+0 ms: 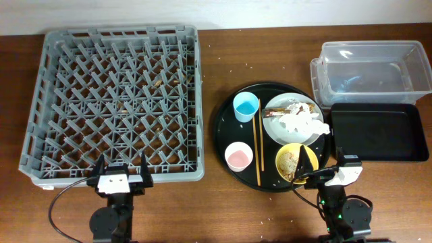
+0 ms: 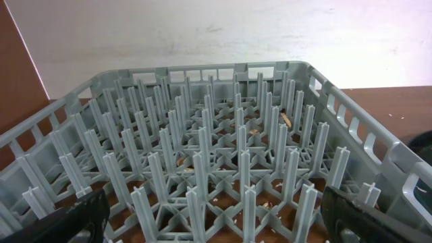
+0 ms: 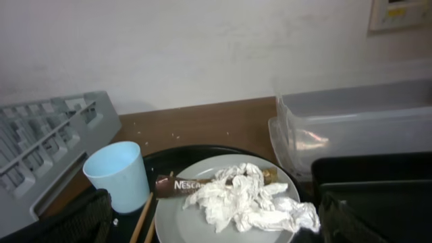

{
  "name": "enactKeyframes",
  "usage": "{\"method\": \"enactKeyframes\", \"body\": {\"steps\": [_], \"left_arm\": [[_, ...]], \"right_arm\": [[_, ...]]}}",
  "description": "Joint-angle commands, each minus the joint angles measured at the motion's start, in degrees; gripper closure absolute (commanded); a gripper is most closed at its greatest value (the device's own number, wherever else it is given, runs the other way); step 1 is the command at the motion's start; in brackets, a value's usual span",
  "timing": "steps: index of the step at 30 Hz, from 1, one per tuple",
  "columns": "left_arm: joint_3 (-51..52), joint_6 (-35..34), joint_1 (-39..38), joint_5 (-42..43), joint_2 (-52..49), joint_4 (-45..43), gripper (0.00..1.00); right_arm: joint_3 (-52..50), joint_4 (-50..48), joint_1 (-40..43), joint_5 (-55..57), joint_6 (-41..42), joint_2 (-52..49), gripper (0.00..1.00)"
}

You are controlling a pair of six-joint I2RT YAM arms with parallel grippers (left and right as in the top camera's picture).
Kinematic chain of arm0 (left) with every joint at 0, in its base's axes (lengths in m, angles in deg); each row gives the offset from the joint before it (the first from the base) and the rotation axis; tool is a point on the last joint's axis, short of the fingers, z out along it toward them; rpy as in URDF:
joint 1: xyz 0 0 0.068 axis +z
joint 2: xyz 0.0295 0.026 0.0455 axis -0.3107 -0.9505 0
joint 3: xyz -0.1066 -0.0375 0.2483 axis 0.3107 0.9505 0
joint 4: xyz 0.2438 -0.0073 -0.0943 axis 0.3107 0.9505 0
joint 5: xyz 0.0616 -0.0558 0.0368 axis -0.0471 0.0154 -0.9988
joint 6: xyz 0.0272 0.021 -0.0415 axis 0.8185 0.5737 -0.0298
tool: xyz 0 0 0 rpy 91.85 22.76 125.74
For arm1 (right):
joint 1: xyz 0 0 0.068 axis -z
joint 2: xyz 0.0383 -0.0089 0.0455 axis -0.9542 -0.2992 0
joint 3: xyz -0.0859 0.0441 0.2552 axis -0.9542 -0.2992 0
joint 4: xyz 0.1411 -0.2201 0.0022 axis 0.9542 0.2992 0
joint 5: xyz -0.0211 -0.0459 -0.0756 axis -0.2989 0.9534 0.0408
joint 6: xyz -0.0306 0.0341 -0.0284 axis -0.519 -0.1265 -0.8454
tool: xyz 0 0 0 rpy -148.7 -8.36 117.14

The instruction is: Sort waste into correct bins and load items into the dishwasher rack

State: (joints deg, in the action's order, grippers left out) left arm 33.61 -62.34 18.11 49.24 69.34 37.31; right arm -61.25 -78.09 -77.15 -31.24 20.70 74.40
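The grey dishwasher rack (image 1: 115, 101) fills the left; it holds only crumbs. A round black tray (image 1: 226, 131) carries a light blue cup (image 1: 245, 106), a pink cup (image 1: 238, 156), chopsticks (image 1: 257, 145), a white plate (image 1: 273, 128) and a yellow bowl (image 1: 287, 162) with beige scraps. Crumpled napkins (image 3: 246, 199) and a brown-and-gold wrapper (image 3: 196, 183) lie on the plate (image 3: 182, 219). My left gripper (image 1: 121, 169) is open and empty at the rack's near edge (image 2: 223, 226). My right gripper (image 1: 325, 160) is open and empty, raised above the bowl, facing the plate (image 3: 219, 226).
The clear tub (image 1: 371, 71) stands at the back right, with the shallow black rectangular tray (image 1: 378, 131) in front of it. Both also show in the right wrist view, the tub (image 3: 358, 121) and the tray (image 3: 378, 172). Crumbs dot the brown table.
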Motion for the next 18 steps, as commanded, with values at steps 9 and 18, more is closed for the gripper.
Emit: {"method": "enactKeyframes", "body": {"steps": [9, 18], "left_arm": [[0.3, 0.9, -0.3, 0.4, 0.5, 0.0, 0.01], [0.3, 0.9, -0.3, 0.6, 0.4, 0.1, 0.01]], "right_arm": [[17.9, -1.3, -0.3, -4.4, -3.6, -9.5, 0.02], [53.0, 25.2, -0.3, -5.1, -7.6, -48.3, 0.02]]}}
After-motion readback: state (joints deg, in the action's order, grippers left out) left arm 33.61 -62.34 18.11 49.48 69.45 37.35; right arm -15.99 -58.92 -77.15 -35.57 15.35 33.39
